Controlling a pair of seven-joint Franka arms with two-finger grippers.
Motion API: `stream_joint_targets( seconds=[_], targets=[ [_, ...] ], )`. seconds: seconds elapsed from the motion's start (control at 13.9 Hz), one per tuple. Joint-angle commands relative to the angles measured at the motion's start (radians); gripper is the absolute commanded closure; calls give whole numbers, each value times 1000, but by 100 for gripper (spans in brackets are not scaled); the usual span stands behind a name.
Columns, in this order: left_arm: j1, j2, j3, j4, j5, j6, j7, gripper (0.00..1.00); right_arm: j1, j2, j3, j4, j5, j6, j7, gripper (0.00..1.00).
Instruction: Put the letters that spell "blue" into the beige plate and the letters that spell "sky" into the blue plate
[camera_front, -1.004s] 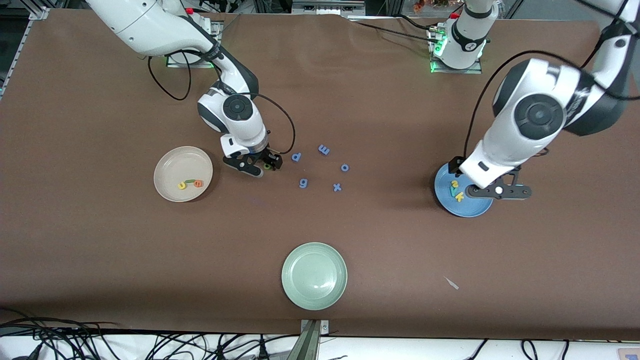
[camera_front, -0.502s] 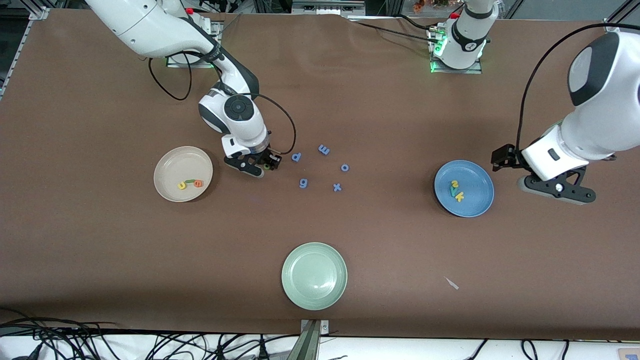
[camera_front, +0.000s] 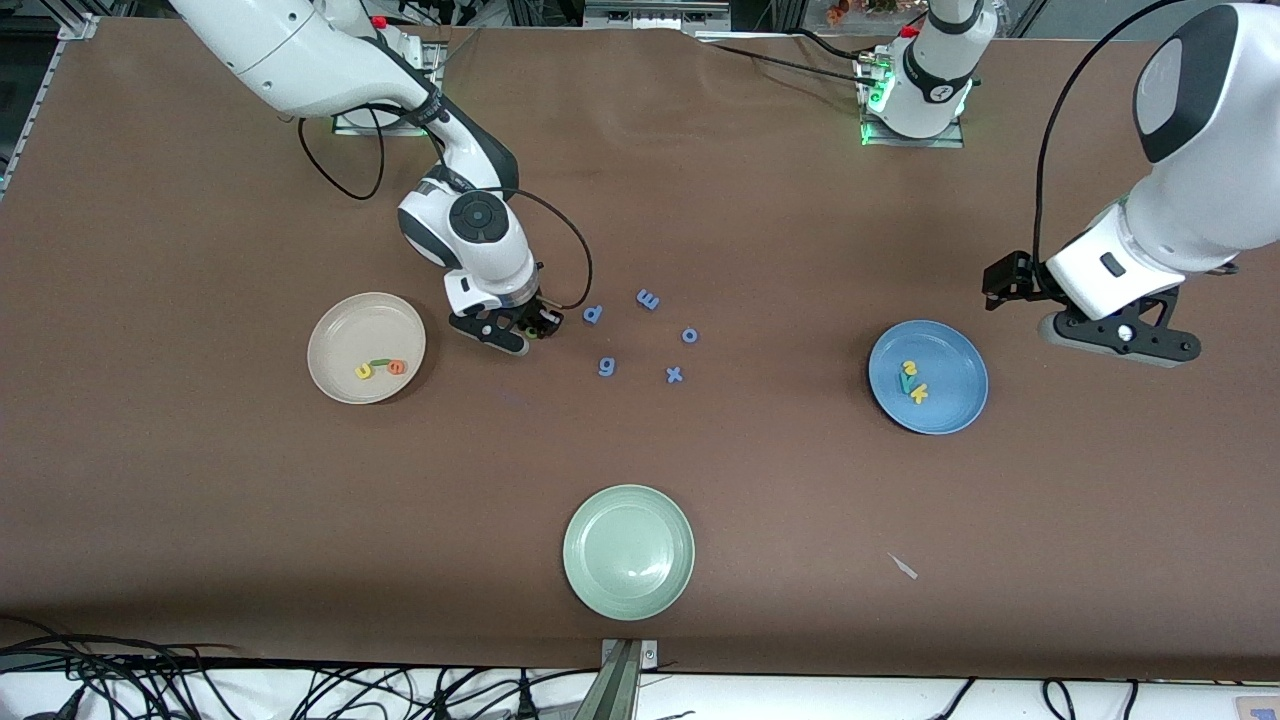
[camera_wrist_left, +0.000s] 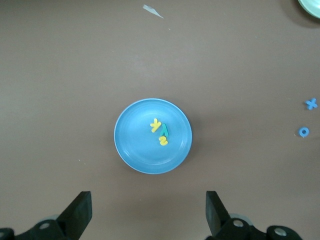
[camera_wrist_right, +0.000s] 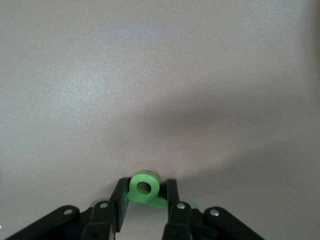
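Pinching a small green foam letter b (camera_wrist_right: 145, 188) on the brown worktop (camera_front: 200, 480), the right end effector (camera_wrist_right: 145, 200) grips it; the left end effector (camera_wrist_left: 147, 215) hangs released near the round blue plate (camera_wrist_left: 135, 145).

The round shallow cream-beige plate (camera_front: 366, 347) lies toward the right arm's end of the table and holds a small yellow foam u (camera_front: 364, 372), a thin light green l (camera_front: 380, 362) and an orange e (camera_front: 397, 367), close together. The green foam b (camera_wrist_right: 145, 187) sits on the table beside that plate, between black gripper fingers. The round medium-blue plate (camera_front: 928, 377) holds a yellow s (camera_wrist_left: 163, 141), a yellow k (camera_wrist_left: 155, 125) and a teal y (camera_wrist_left: 164, 129), clustered near its centre.
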Motion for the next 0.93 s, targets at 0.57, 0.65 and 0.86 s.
stream_joint_targets(
  seconds=[0.57, 0.65, 0.86],
  targets=[
    [36, -127, 42, -128, 49, 41, 25, 0, -113, -354, -47, -21, 215, -435, -781, 76],
    [41, -127, 38, -119, 49, 33, 27, 0, -113, -399, -90, -62, 221, -443, -878, 75],
    [42, -126, 32, -108, 55, 38, 19, 0, -113, -469, -213, -161, 273, -389, -1094, 70]
  ],
)
